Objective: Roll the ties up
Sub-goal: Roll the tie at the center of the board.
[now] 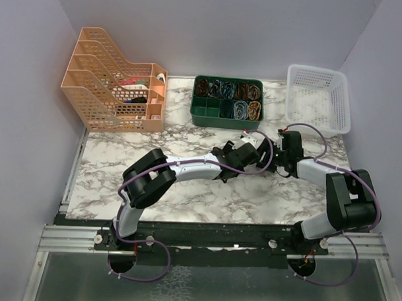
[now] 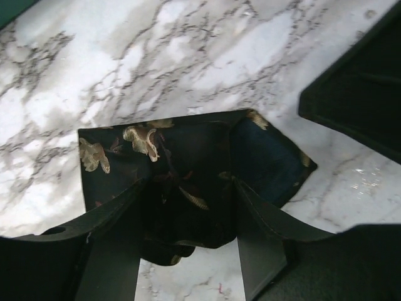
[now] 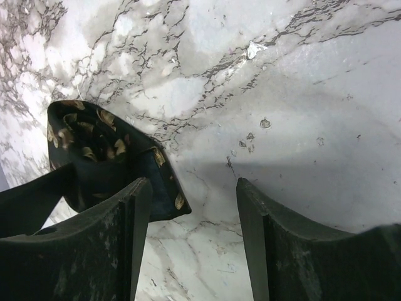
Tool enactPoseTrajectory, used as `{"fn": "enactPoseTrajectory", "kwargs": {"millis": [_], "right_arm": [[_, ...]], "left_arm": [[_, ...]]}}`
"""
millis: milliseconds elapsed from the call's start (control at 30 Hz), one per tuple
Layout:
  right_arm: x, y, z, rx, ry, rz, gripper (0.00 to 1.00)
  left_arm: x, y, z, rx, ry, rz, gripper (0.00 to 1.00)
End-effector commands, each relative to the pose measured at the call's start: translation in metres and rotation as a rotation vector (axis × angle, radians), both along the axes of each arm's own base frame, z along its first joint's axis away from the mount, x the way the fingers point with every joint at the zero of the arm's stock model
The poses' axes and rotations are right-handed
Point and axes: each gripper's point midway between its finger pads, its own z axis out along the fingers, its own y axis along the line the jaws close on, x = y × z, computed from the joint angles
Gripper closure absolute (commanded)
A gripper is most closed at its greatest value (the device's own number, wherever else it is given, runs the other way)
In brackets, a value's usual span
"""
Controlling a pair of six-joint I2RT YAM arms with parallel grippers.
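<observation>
On the table [image 1: 186, 193], your left gripper [image 2: 188, 182] is straddling the tie [image 2: 188, 150], jaws apart; your right gripper [image 3: 193, 183] is gaping beside it.

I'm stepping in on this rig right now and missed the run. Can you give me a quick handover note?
Left gripper: open, jaws straddling the tie, apparently not clamping it.
Right gripper: open and empty; the tie lies beside one finger, outside the jaws.
Tie: a loose folded bundle on the marble table, in front of the green tray.
Done: partly bundled, not a tight roll.
Left: finish the roll.
</observation>
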Motion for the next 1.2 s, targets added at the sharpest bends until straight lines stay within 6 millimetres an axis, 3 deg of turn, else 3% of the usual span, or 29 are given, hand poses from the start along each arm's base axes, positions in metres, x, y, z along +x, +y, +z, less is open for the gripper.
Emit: {"fn": "enactPoseTrajectory", "kwargs": {"millis": [0, 200, 467, 633, 733, 933, 1167], "right_arm": [[-0.004, -0.009, -0.002, -0.048, 0.013, -0.003, 0.38], [-0.001, -0.006, 0.013, -0.031, -0.027, 0.024, 0.38], [0.005, 0.011, 0.044, 0.011, -0.138, 0.171, 0.34], [0.016, 0.021, 0.055, 0.029, -0.211, 0.269, 0.35], [0.022, 0.032, 0.057, 0.078, -0.202, 0.322, 0.39], [0.039, 0.04, 0.064, 0.094, -0.192, 0.356, 0.49], [0.047, 0.046, 0.042, -0.014, -0.095, 0.386, 0.55]], "left_arm": [[-0.024, -0.017, -0.008, -0.091, 0.11, -0.074, 0.44], [-0.018, -0.016, 0.013, -0.155, 0.085, -0.049, 0.43], [-0.006, -0.017, 0.068, -0.267, -0.022, -0.016, 0.37], [-0.01, 0.012, 0.082, -0.373, -0.04, 0.111, 0.35], [-0.021, 0.035, 0.08, -0.478, -0.02, 0.173, 0.37], [-0.047, 0.089, 0.056, -0.701, 0.029, 0.33, 0.63], [-0.059, 0.088, 0.021, -0.699, 0.13, 0.311, 0.85]]}}
